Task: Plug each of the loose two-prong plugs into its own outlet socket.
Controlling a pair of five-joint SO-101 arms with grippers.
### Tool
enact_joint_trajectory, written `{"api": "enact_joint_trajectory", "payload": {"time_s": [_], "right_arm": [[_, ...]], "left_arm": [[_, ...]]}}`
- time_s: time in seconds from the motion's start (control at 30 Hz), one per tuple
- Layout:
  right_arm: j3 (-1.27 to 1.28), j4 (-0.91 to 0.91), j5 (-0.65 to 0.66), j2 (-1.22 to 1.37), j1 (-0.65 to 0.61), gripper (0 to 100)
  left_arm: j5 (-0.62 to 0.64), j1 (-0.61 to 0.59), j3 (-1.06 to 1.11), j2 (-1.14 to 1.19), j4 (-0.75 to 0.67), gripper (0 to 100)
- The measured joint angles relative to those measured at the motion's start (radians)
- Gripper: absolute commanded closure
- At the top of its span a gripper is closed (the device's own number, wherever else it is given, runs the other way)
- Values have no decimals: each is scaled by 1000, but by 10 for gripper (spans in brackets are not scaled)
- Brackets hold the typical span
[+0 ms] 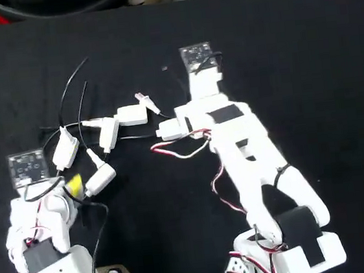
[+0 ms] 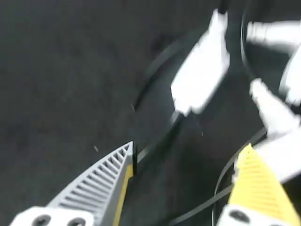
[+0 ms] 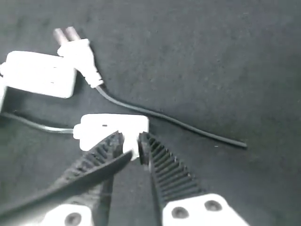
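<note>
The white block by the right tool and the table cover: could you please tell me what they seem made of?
The white block: probably moulded plastic, smooth, matte, with rounded corners. The table cover: likely dark cloth or felt, fuzzy and without shine.

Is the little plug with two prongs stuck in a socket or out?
Out. The two-prong plug lies beside a white outlet socket with both metal prongs bare, pushed into nothing.
</note>
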Motion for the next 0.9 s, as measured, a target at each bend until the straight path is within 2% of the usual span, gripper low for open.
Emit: {"api": "enact_joint_trajectory", "payload": {"time_s": [0.17,0.57,0.9], "right_arm": [[0,2,-14,0,-14,987],[-60,-5,-17,91,21,987],[-140,104,-17,132,35,987]], "left_arm": [[-29,-23,61,0,-44,661],[-37,-23,64,0,-49,661],[-37,-23,64,0,-49,661]]}}
